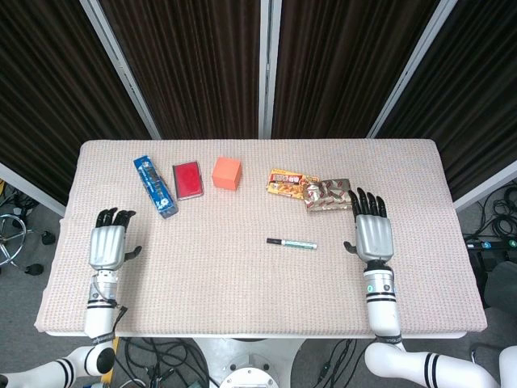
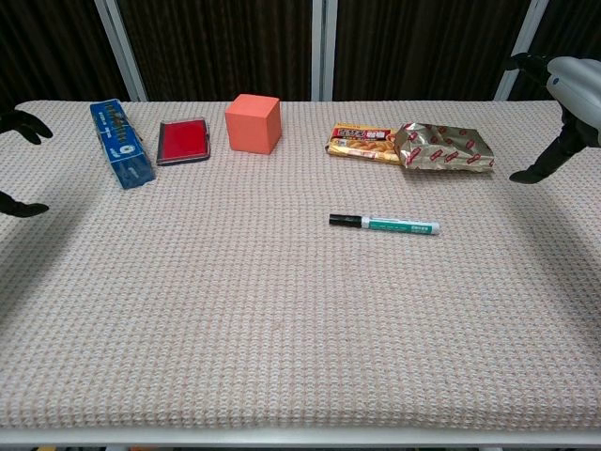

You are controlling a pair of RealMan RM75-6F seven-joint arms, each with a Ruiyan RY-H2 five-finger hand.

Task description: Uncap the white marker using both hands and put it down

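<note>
A: Status of white marker [image 1: 292,242]?

B: Flat on the table [image 1: 242,315], cap still on, black cap end pointing away from the right hand [image 1: 373,234]. Well in front of the orange snack packet [image 1: 288,183], untouched.

A: Hands?

B: Both palm-down, fingers spread, holding nothing. Right hand just beside the marker's white end, not touching. Left hand [image 1: 107,245] well apart from the marker, out past the cap end, in front of the blue box [image 1: 154,186].

A: Step?

B: Likely the very start: no reach, no grasp yet.

A: Next?

B: Probably pinch the barrel with the right, lift, bring the left across to grip the cap, pull apart along the axis. Thin, low target; needs a careful fingertip approach.
</note>
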